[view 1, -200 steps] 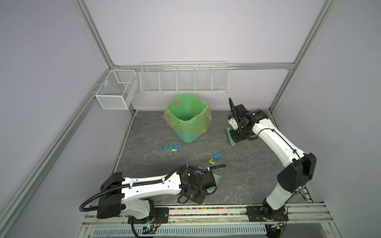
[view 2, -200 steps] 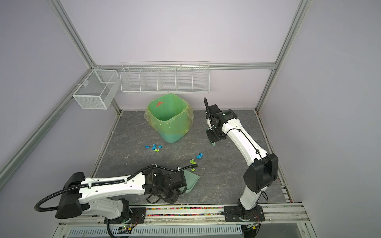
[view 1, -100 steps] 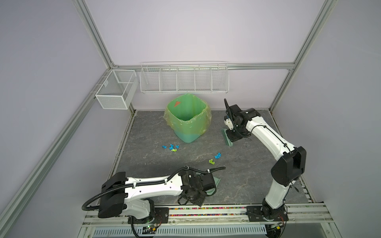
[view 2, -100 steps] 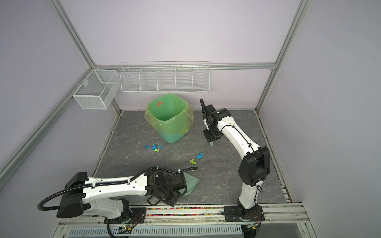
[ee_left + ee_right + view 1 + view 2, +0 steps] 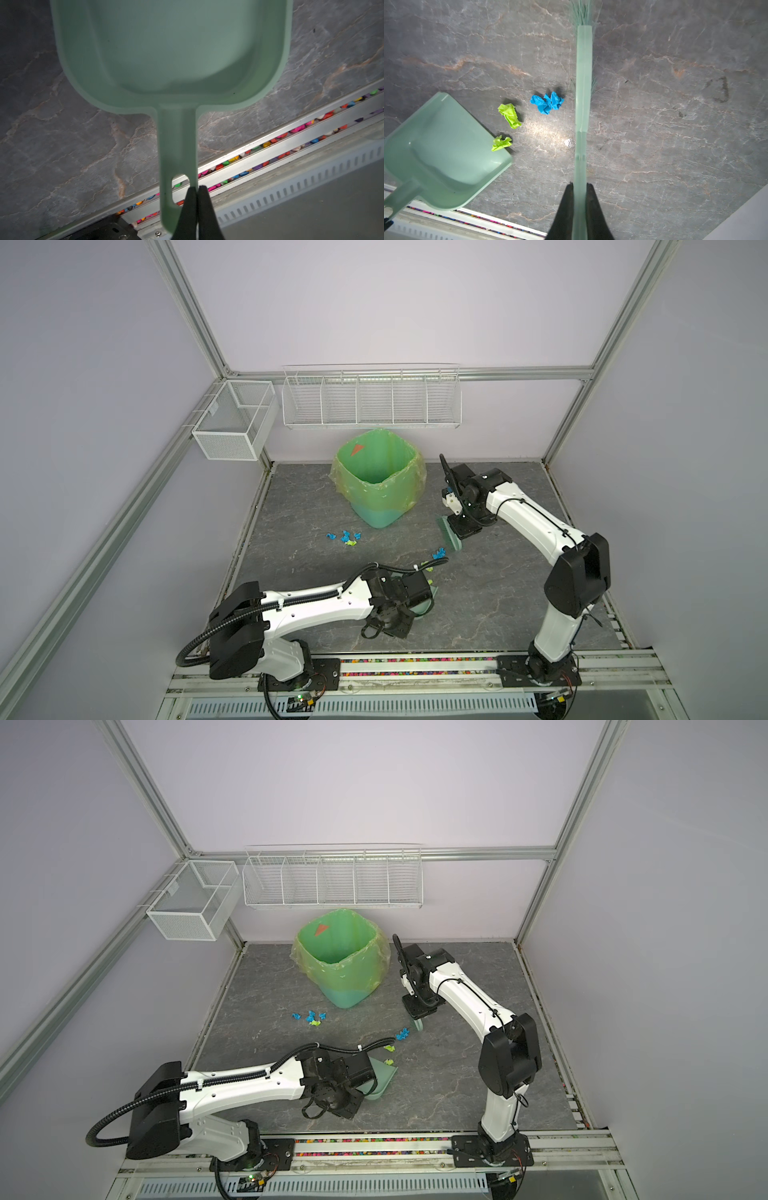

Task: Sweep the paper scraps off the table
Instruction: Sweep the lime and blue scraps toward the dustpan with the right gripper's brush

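Paper scraps (image 5: 547,102), tight crumpled wads of blue and lime, are lying on the table (image 5: 675,145) between the brush (image 5: 584,83) and the open lip of the dustpan (image 5: 442,149), with one lime wad seemingly touching that lip; a second cluster (image 5: 344,537) is sitting well apart, near the foot of the green-lined bin (image 5: 380,477). The brush's long axis is running broadside to the near scraps, so a sideways sweep toward the dustpan looks right, the right arm being nearer. The right gripper (image 5: 580,185) is pinching the brush handle and the left gripper (image 5: 196,188) is pinching the dustpan's handle end
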Robot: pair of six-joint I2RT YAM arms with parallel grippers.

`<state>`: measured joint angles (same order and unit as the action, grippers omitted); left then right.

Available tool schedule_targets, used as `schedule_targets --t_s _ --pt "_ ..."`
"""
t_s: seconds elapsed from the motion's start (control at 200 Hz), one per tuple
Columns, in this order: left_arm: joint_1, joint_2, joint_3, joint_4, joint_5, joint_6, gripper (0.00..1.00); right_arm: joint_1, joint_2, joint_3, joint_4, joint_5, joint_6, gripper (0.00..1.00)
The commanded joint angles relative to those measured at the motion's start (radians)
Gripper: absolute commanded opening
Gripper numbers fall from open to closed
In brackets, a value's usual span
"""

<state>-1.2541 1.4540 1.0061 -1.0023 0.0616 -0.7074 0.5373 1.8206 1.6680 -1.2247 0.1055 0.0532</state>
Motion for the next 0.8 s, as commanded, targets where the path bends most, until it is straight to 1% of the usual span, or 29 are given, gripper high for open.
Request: schedule_targets --t_s 0.0,0.15,0.25,0.345,0.42,0.59,0.795 --pt "0.004 0.052 0.047 -0.011 0.003 0.05 0.0 0.028 -0.037 -0.045 0.011 -0.033 0.009 0.07" --pt "0.008 0.095 0.054 -0.001 0.006 0.067 0.0 0.06 -0.073 -0.094 0.031 -0.091 0.023 0.07" --pt "0.026 0.098 0.055 0.019 0.016 0.057 0.0 0.089 -0.102 -0.136 0.043 -0.082 0.029 0.07" --pt "0.036 0.106 0.06 0.068 0.064 0.044 0.0 0.111 -0.128 -0.174 0.039 -0.099 0.015 0.07" --pt "0.04 0.12 0.075 0.074 0.061 0.05 0.0 0.126 -0.15 -0.198 0.038 -0.121 0.01 0.07" --pt "0.088 0.14 0.088 0.061 0.062 0.085 0.0 0.165 -0.206 -0.255 0.044 -0.164 0.026 0.07" --pt "0.123 0.161 0.118 0.057 0.07 0.115 0.0 0.189 -0.329 -0.321 0.098 -0.32 0.07 0.07"
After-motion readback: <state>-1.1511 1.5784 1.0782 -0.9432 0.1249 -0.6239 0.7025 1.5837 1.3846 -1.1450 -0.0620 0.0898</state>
